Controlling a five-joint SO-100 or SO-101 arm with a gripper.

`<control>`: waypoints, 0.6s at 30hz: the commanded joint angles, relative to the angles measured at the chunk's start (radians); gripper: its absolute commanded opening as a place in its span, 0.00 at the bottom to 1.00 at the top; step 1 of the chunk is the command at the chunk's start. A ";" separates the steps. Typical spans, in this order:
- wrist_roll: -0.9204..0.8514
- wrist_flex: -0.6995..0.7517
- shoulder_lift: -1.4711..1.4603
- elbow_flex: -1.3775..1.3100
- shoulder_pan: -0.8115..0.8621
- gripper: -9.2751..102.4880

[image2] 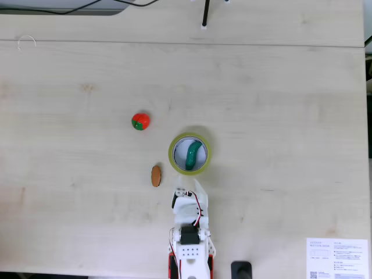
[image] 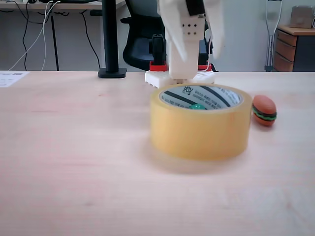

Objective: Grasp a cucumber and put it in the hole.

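The cucumber (image2: 192, 155) lies inside the hole (image2: 185, 145); at six o'clock, the gripper (image2: 192, 187) hangs empty, its opening unclear.

In a fixed view the tape roll's (image: 199, 129) wall hides most of the cucumber (image: 198, 106), leaving a green sliver at the hole's (image: 206, 97) six o'clock rim. The hand (image: 195, 46) is blurred and cut off at twelve o'clock, so its opening is unclear.
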 commanded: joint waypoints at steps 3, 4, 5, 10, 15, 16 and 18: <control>0.009 -0.067 0.060 0.026 0.072 0.18; 0.009 -0.086 0.060 0.034 0.083 0.18; 0.009 -0.107 0.060 0.044 0.087 0.17; 0.011 -0.135 0.060 0.103 0.089 0.14; 0.005 -0.135 0.060 0.161 0.089 0.08; 0.005 -0.135 0.060 0.169 0.089 0.08; 0.005 -0.130 0.060 0.183 0.089 0.10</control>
